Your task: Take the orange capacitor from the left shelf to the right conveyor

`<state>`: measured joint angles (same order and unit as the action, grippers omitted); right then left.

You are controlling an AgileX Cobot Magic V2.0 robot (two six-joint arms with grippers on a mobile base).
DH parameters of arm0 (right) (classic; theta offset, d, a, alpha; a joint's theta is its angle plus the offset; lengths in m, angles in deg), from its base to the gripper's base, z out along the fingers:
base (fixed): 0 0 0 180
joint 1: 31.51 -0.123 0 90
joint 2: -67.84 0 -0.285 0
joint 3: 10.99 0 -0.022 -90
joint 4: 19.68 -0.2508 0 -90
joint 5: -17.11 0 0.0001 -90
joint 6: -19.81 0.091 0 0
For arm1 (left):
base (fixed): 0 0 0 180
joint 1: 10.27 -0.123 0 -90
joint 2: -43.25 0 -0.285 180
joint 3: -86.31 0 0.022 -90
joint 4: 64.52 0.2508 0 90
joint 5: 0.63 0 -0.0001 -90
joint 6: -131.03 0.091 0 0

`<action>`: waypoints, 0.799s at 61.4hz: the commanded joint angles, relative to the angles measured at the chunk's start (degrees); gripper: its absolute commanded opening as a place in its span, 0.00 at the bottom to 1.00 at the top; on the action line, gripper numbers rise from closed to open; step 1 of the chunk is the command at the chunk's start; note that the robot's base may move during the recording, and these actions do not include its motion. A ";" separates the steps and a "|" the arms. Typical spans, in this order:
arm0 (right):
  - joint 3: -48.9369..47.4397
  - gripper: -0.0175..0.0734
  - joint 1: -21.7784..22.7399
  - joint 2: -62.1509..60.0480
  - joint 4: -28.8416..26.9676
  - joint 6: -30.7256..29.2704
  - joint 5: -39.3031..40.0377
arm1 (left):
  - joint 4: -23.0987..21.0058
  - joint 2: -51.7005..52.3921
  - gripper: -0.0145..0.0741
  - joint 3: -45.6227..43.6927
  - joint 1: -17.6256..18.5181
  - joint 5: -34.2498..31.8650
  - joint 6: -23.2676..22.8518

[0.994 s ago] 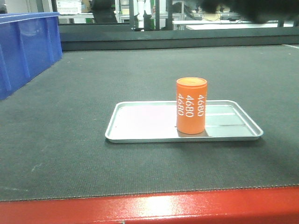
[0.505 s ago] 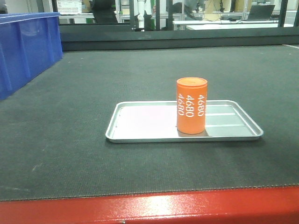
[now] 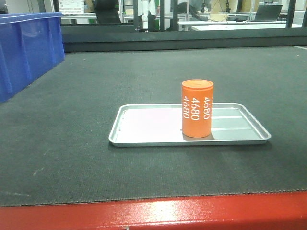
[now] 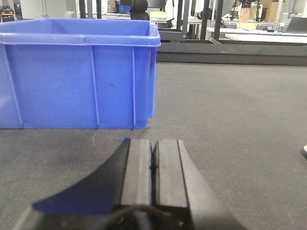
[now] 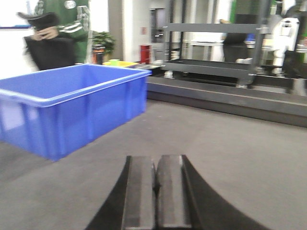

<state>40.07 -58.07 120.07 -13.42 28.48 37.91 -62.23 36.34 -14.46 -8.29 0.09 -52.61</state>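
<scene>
Dark conveyor belt (image 3: 72, 143) carries one silver tray (image 3: 144, 125) near its red front edge, one orange capacitor (image 3: 196, 109) upright on the tray's right half, seen only from the front; wrist views show one blue bin (image 4: 76, 79) each, left gripper (image 4: 153, 160) and right gripper (image 5: 155, 182) jaws pressed together, empty.

Far off, a bright workshop holds grey racks (image 5: 211, 48), white benches (image 3: 230, 24), and a green-jacketed person (image 5: 57, 33) at left.
</scene>
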 commanded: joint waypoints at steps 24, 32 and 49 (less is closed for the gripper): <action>10.78 0.25 25.63 -26.48 -10.60 -13.59 2.93 | -0.13 0.54 0.02 1.24 -0.02 -5.34 -0.42; 19.56 0.25 26.34 -35.83 -10.78 -11.90 3.77 | -0.13 0.54 0.02 1.24 -0.02 -5.34 -0.42; 26.12 0.25 26.27 -46.25 -10.65 -9.02 -5.02 | -0.13 0.54 0.02 1.24 -0.02 -5.34 -0.42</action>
<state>67.53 -32.16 75.19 -24.40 19.26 31.12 -62.23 36.34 -14.46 -8.29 -0.01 -52.61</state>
